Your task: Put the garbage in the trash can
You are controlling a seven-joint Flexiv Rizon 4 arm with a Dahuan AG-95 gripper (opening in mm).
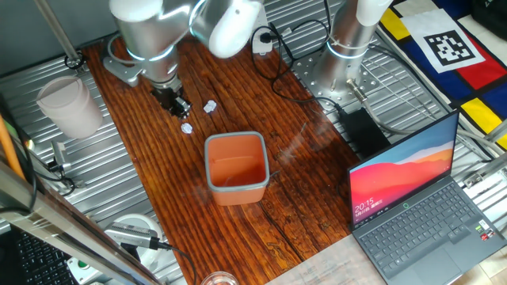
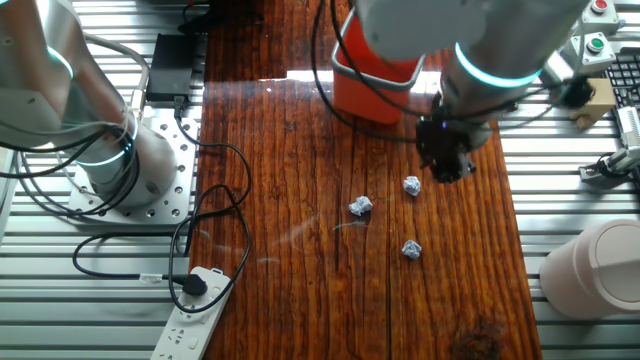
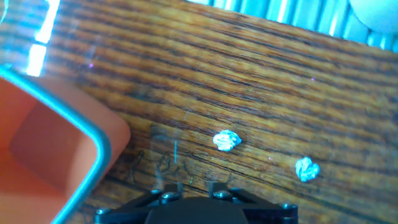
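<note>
In one fixed view, the square terracotta-orange plastic trash can (image 1: 235, 168) looks empty; tiny white crumpled garbage scraps (image 1: 187, 127) lie beside the gripper (image 1: 179, 108). The other fixed view shows three scraps (image 2: 361, 206) on open wood. In the hand view, jaw state is unclear.

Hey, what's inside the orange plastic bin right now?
The square terracotta-orange plastic bin shows only bare orange walls and floor. Its near inner wall is hidden. Three crumpled white scraps lie on the wooden table.
</note>
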